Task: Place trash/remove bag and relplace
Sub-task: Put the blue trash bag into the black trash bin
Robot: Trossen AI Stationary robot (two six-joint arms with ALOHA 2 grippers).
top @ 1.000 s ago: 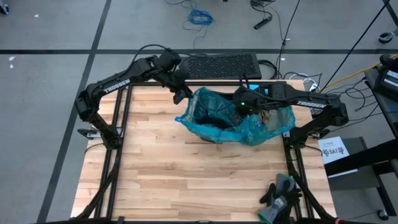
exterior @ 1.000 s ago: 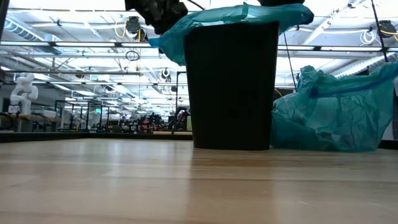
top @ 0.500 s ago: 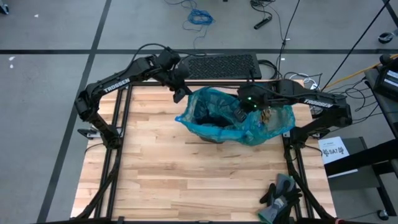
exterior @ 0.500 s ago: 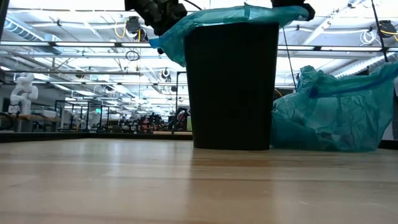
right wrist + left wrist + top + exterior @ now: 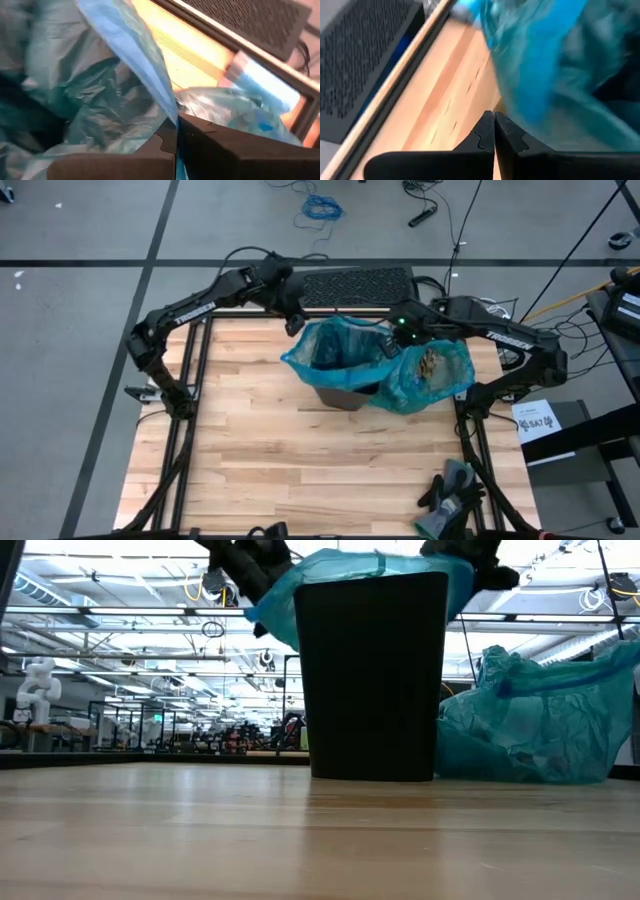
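Note:
A black bin (image 5: 345, 395) stands at the table's far middle, lined with a teal bag (image 5: 335, 345) whose mouth rises above the bin's rim (image 5: 360, 562). My left gripper (image 5: 296, 328) is shut at the mouth's far left. My right gripper (image 5: 388, 350) is shut at its right side. Right of the bin a full teal bag (image 5: 432, 380) rests on the table. Brown scraps of trash (image 5: 430, 362) show through its top. My left gripper has its shut fingertips (image 5: 490, 125) against the bag's rim at the far left (image 5: 512, 95). It slants down from the table's far left. Blur hides how much film lies between the fingers. My right gripper pinches the edge of the bag's mouth (image 5: 162, 95) between its two fingers, slanting down from the right. The film runs up from the fingertips (image 5: 192, 127) as a raised fold above the bin.
Dark gloves (image 5: 450, 492) lie at the table's near right corner. A black perforated mat (image 5: 355, 285) lies just beyond the far edge. The near half of the wooden table (image 5: 300, 470) is bare. The full bag crowds the bin's right side (image 5: 540, 720).
Both grippers have shut on the bag's mouth. My right gripper has gone toward the far edge. My left has shifted a little toward the far edge. The bag's near edge has come up off the bin's near rim, which now shows dark.

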